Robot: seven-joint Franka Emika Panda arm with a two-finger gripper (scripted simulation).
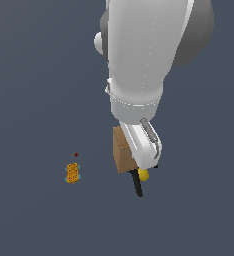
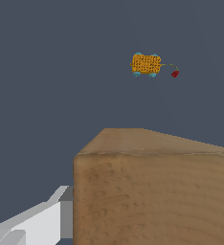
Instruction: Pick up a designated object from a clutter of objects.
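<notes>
Filling the wrist view, the brown box [image 2: 152, 191] has one of the fingers [image 2: 42, 220] pressed against its side, apparently grasping it, with the orange block [image 1: 72, 172] well apart.

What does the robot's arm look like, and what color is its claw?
The arm is big, round and shiny white, with grey shaded parts and a ring-like seam near the wrist. Its claw is white with a grey piece, and one flat pale-grey finger shows in the wrist view.
</notes>
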